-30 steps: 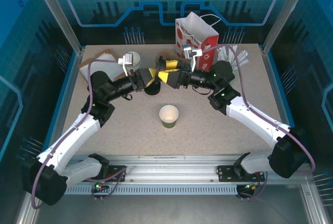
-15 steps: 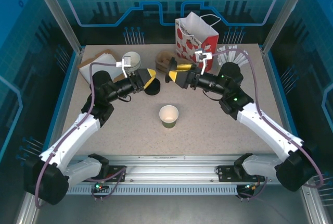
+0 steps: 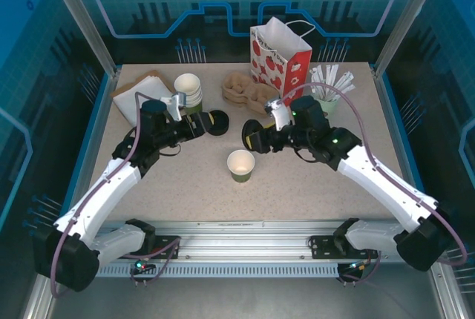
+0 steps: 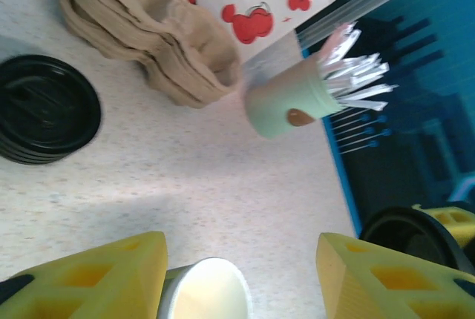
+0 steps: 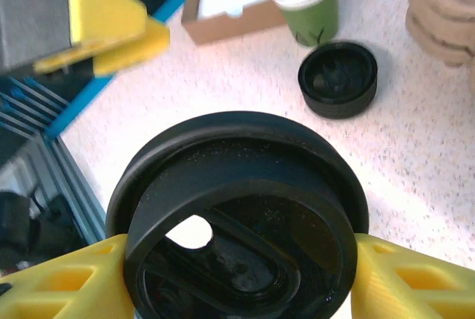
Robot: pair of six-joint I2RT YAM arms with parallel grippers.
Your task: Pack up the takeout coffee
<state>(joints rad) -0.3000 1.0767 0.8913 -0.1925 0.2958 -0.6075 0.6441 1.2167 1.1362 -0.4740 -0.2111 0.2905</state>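
Observation:
The takeout coffee cup [image 3: 240, 165], olive-green outside and cream inside, stands upright and open-topped mid-table. Its rim [image 4: 209, 298] shows beside my left gripper's left finger. My right gripper [image 3: 254, 137] hovers just behind and right of the cup. It is shut on a single black lid [image 5: 237, 215], pinched edge to edge between the yellow fingers [image 5: 70, 278]. My left gripper [image 3: 202, 123] sits beside the low stack of black lids [image 3: 217, 121]. Its jaws [image 4: 241, 260] are open and empty.
A stack of lidless cups [image 3: 188, 89] and a flat brown box [image 3: 141, 85] stand at the back left. Pulp cup carriers [image 3: 245, 89], a red-and-white paper bag [image 3: 280, 56] and a mint cup of sachets [image 3: 326, 96] line the back.
The two grippers met over the lid stack a second ago. My left gripper has since opened and drawn back left. My right gripper has carried the lid forward towards the cup.

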